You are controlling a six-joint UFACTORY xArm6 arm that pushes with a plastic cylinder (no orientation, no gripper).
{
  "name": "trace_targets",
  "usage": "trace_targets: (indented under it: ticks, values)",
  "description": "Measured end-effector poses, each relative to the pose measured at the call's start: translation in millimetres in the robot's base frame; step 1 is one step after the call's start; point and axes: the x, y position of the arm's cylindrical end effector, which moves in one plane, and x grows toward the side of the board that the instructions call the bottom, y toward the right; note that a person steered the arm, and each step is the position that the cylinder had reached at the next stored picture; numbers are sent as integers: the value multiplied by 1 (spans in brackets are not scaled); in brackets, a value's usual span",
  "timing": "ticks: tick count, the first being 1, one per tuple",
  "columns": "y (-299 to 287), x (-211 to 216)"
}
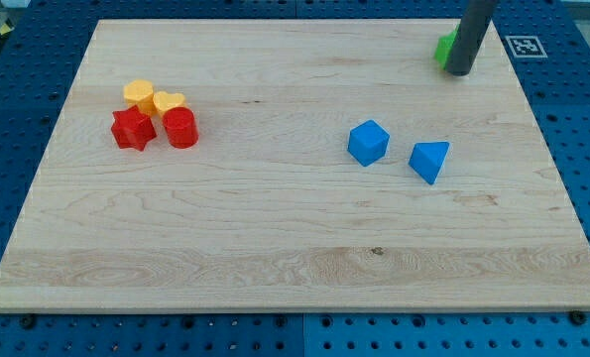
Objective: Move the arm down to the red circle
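Observation:
The red circle [180, 128], a short red cylinder, sits at the view's left on the wooden board [275, 248]. A red star [133, 129] touches its left side. A yellow hexagon [139, 94] and a yellow heart [169, 102] sit just above them. My tip [460, 71] is at the view's top right, far from the red circle, right next to a green block [444, 49] that the rod partly hides.
A blue cube [368, 142] and a blue triangular block [428, 160] sit right of the board's middle. A blue pegboard [7, 149] surrounds the board, with a fiducial marker [525, 45] at the top right.

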Motion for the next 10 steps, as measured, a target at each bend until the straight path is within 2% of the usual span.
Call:
trace_targets:
  ticks: [2,3,4,5,6,8,9,10]
  values:
    - [2,-18]
    - [-23,-15]
    - [-64,7]
    - [-65,69]
    - [-61,96]
    - [-67,95]
    - [-142,76]
    - [-256,54]
